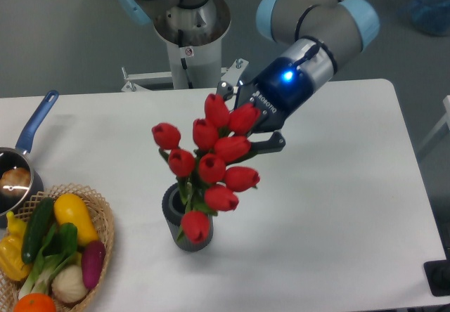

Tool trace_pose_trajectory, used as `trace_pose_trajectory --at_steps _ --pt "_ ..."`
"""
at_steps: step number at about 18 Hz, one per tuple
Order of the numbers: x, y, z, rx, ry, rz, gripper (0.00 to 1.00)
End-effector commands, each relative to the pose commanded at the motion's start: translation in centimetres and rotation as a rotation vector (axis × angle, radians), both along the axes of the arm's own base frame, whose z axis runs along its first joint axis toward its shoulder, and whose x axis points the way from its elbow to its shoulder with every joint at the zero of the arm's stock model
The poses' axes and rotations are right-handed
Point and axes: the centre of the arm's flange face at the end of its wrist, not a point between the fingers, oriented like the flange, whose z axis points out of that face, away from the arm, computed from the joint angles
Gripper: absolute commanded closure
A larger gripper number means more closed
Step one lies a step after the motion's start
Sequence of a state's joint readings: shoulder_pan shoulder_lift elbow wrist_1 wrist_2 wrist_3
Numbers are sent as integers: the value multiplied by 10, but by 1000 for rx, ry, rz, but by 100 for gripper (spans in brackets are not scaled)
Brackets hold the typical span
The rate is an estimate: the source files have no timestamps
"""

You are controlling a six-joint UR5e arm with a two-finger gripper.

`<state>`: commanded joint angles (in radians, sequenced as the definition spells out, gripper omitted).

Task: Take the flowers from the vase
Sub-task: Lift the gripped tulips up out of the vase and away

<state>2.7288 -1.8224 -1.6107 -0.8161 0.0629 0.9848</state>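
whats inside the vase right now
The vase shows part of its dark open mouth at left. The flowers cover the rest, so whether stem ends remain inside cannot be seen. The gripper holds the bunch.

Bright even light, soft shadows, slight blur

Flowers [211, 164] above vase [184, 222]

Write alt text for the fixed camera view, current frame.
The robot's hand grips a bunch of red flowers, lifted mostly above a dark grey vase on a white table. At left sit a wicker basket of vegetables and a blue-handled pot.
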Motion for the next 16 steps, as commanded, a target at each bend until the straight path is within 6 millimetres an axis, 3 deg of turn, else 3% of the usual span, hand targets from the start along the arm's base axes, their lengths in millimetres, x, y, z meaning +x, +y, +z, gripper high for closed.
trace_pose_trajectory --at_steps 6,11,16 --pt "-39 -34 29 -19 103 108 97" --pt "-61 -58 24 -283 346 300 97" --pt "-81 -80 2 -313 424 317 96"
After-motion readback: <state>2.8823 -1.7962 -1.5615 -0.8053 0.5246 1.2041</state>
